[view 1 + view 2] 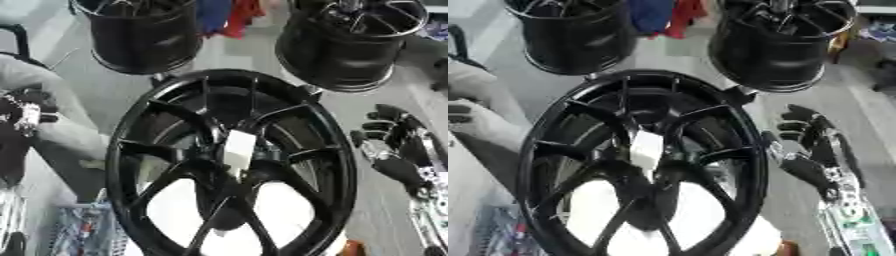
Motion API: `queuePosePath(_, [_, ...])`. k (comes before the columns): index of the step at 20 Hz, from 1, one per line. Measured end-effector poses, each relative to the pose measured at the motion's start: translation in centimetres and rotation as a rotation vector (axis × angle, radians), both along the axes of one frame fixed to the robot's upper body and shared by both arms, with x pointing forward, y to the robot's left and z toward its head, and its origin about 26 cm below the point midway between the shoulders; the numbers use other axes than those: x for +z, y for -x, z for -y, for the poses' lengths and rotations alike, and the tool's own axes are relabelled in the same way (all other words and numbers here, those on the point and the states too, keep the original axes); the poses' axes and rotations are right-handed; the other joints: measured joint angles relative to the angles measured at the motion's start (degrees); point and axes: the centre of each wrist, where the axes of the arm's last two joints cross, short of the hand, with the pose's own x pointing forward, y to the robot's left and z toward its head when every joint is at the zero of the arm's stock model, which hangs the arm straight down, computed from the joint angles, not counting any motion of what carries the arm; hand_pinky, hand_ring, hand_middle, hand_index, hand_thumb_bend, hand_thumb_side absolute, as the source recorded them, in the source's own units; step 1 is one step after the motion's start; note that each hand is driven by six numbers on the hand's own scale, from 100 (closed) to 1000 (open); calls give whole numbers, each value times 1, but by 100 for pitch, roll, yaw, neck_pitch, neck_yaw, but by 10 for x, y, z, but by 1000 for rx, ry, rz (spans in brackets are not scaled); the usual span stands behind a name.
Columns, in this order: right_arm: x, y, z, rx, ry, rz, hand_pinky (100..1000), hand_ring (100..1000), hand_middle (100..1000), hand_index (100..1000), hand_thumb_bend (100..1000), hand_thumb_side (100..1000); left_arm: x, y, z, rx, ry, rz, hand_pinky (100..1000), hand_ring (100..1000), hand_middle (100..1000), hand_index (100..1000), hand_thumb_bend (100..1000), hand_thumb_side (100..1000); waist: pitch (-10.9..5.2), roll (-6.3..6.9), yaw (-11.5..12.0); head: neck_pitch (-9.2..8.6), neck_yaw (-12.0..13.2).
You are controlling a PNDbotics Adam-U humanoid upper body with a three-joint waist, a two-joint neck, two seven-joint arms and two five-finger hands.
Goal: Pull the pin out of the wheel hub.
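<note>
A large black wheel hub (131, 150) with thin spokes stands tilted in the middle of the view. A white pin (238, 149) sticks out of its centre, where the spokes meet. My right hand (391, 145) hangs just right of the rim, fingers relaxed and spread, holding nothing and apart from the pin. My left hand (26, 114) shows as a black and silver shape at the left edge, well away from the wheel.
Two more black wheels stand at the back, one on the left (144, 37) and one on the right (346, 50). Red and blue cloth (226, 15) lies between them. A blue object (83, 230) sits at the lower left.
</note>
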Motion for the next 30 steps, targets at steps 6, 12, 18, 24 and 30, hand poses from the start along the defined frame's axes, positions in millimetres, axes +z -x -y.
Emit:
queuePosePath(6, [44, -10, 9, 81, 138, 86, 687, 690, 696, 807, 423, 128, 0, 0, 1, -8, -2, -3, 620, 629, 656, 783, 150, 607, -17, -23, 37, 0, -1])
queuePosePath(12, [119, -16, 0, 292, 400, 222, 713, 705, 711, 818, 386, 164, -1, 0, 2, -18, -6, -7, 620, 629, 656, 784, 148, 608, -40, -39, 83, 0, -3])
queuePosePath(18, [179, -14, -25, 559, 649, 322, 728, 721, 730, 837, 354, 169, -2, 0, 3, -28, -10, -10, 619, 629, 656, 784, 148, 608, -40, -73, 133, 0, -18])
queuePosePath(24, [214, -16, -55, 819, 821, 369, 734, 737, 748, 851, 327, 171, -3, 1, 4, -35, -14, -16, 619, 629, 656, 784, 146, 608, -46, -89, 164, 0, -33])
queuePosePath(30, [232, -15, -82, 1007, 940, 374, 741, 756, 771, 862, 303, 175, -3, 1, 4, -38, -17, -16, 619, 630, 657, 784, 145, 609, -69, -107, 170, 0, -50])
